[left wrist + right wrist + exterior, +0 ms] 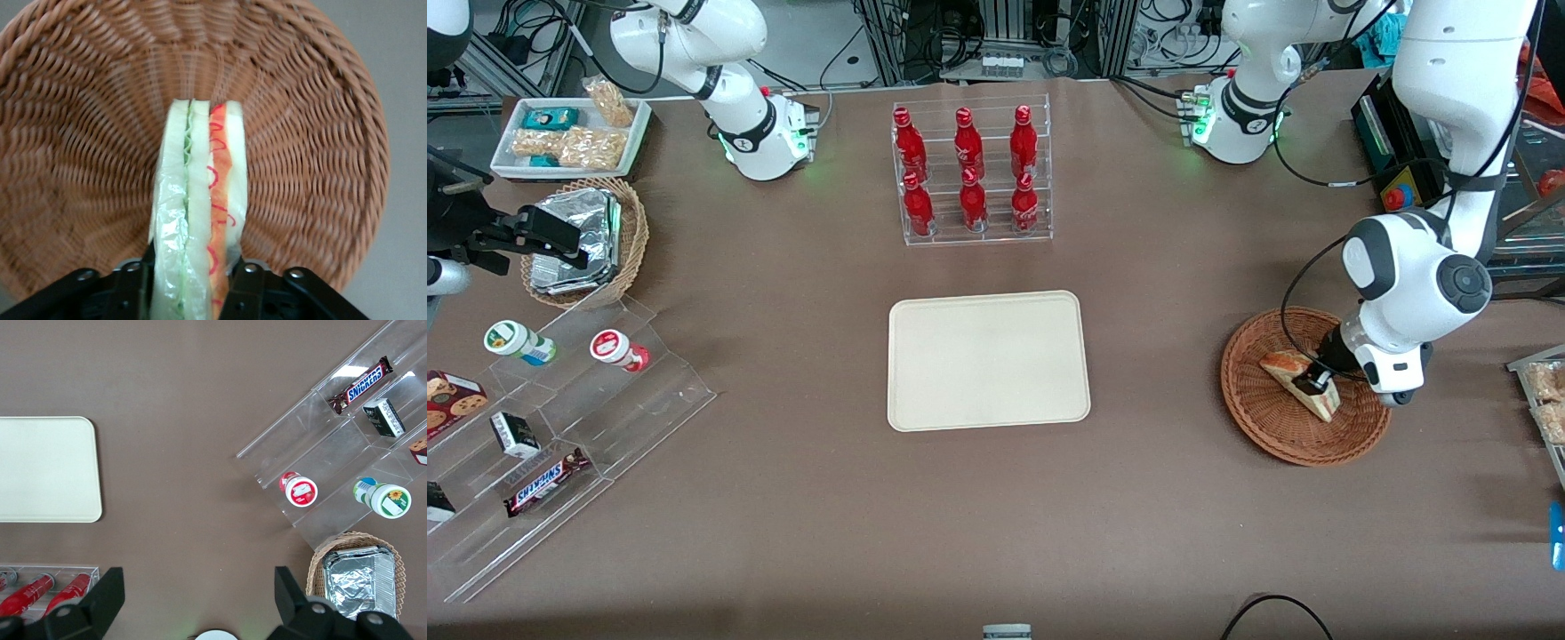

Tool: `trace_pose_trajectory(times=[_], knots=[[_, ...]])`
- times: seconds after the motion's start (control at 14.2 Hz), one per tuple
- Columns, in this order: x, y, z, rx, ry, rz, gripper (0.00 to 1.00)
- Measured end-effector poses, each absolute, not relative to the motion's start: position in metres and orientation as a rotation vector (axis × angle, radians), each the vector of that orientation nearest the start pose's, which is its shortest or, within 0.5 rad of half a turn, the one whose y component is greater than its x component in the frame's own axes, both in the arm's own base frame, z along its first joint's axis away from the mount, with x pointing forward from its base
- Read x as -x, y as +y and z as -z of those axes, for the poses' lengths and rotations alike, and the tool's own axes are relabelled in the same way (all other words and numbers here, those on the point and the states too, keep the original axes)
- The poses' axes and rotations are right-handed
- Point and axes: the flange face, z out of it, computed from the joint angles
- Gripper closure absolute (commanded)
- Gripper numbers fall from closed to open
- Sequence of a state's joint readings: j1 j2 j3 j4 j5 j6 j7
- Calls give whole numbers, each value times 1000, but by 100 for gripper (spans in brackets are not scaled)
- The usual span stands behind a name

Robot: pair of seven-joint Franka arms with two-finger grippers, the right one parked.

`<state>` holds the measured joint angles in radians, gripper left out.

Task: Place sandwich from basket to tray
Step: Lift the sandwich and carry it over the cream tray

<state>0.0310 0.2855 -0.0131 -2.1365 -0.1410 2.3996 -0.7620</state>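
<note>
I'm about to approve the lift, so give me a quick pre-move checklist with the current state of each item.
1. Gripper straddles the sandwich: ok, a finger on each side.
2. Firm hold on the sandwich: cannot tell.
3. Sandwich lies in the basket: ok.
4. Tray surface free to receive it: ok, nothing on it.
5. Table path from basket to tray free of objects: ok; the bottle rack stands farther from the front camera.
</note>
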Motion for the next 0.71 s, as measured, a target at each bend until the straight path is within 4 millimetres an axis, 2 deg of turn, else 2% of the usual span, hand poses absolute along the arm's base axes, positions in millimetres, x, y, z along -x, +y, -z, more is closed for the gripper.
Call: trace_pose_trajectory(times=[0.14,0.21,0.35,0.42,0.49,0.71], knots=[[-572,-4,-312,2938,-1209,-189,88],[-575,-16,-336,2975,-1057,-226,88],[-582,-50,-372,3100,-586,-271,88],[-584,-75,-379,3136,-386,-273,89],[-584,-106,-380,3148,-266,-268,90],[-581,-201,-364,3147,-93,-287,90]])
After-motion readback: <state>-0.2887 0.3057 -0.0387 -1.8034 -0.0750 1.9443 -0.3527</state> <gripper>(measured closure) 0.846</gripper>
